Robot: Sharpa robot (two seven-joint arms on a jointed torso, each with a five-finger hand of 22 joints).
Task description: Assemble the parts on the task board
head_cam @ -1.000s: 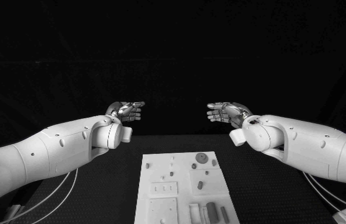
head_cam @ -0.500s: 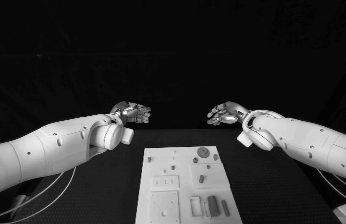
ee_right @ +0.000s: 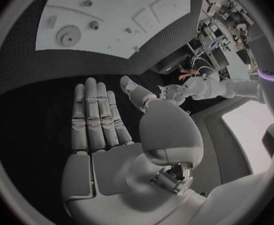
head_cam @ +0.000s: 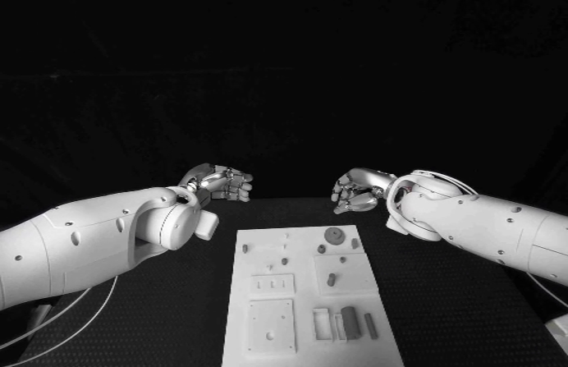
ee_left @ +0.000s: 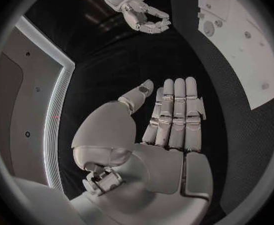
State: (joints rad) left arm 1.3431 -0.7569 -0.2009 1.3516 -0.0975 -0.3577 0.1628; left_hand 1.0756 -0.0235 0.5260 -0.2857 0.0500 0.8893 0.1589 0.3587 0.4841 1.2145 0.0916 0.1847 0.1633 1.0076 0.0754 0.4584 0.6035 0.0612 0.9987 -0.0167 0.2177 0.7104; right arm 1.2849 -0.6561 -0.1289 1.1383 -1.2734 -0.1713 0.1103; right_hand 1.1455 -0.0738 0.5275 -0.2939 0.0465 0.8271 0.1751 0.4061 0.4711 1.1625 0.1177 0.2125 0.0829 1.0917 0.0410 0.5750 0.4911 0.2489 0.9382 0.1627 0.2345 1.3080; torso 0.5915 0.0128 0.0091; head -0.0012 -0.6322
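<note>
The silver left hand (head_cam: 217,183), at ten o'clock from the flat white task board (head_cam: 267,256), hangs empty, fingers straight. The small grey parts (head_cam: 335,236) lie untouched. The silver right hand (head_cam: 358,189), at one o'clock, is likewise empty. Assembly seems unstarted; next, reach down.

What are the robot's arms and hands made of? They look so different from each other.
The arms are smooth white shells dotted with small dark holes, with thin pale cables looping beside them. Each ends in a silvery metal robot hand: the left hand and right hand have segmented fingers with pale flat pads and a rounded, pale palm.
</note>
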